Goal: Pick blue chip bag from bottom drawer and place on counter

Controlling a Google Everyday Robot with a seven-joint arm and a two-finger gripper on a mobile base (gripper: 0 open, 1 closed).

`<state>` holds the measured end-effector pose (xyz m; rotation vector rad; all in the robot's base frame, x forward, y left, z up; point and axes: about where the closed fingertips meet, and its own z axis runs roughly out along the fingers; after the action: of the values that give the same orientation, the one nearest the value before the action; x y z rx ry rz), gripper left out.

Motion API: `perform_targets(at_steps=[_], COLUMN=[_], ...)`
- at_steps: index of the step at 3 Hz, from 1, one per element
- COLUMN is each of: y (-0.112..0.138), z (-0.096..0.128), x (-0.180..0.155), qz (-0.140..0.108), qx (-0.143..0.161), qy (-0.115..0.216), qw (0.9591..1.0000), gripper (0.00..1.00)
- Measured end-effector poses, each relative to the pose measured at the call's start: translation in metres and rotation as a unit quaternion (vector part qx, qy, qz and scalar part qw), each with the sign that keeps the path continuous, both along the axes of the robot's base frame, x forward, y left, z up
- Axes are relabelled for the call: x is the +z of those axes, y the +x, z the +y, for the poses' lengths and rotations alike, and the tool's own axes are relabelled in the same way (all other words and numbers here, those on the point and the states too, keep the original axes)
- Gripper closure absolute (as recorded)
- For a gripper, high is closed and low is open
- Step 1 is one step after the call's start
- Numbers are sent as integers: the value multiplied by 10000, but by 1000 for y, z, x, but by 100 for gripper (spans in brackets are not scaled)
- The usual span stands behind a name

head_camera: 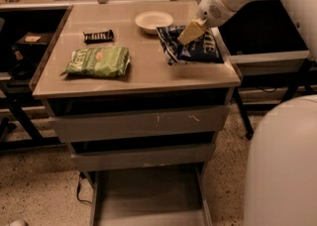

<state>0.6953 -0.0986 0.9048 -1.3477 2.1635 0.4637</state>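
Observation:
The blue chip bag (190, 45) hangs from my gripper (190, 31) over the right side of the counter (143, 74), its lower edge at or just above the top. The gripper's pale fingers are shut on the bag's upper middle. The white arm comes in from the upper right. The bottom drawer (148, 193) is pulled out below, its flat grey floor bare.
On the counter lie a green chip bag (98, 62) at the left, a small black candy bar (98, 35) behind it, and a white bowl (153, 21) next to the blue bag. A cluttered desk runs along the back. A white robot part fills the lower right corner.

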Motion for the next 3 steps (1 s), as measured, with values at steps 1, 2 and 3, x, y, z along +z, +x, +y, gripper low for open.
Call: perform_targets(at_steps=[1,2,3], y=[17,25,30], z=[17,32,40], x=[-8,-28,-43], qz=[68,255,300], qx=[154,274,348], qy=[114,244,419], qw=[9998,9990,9981], gripper=[100,100,100])
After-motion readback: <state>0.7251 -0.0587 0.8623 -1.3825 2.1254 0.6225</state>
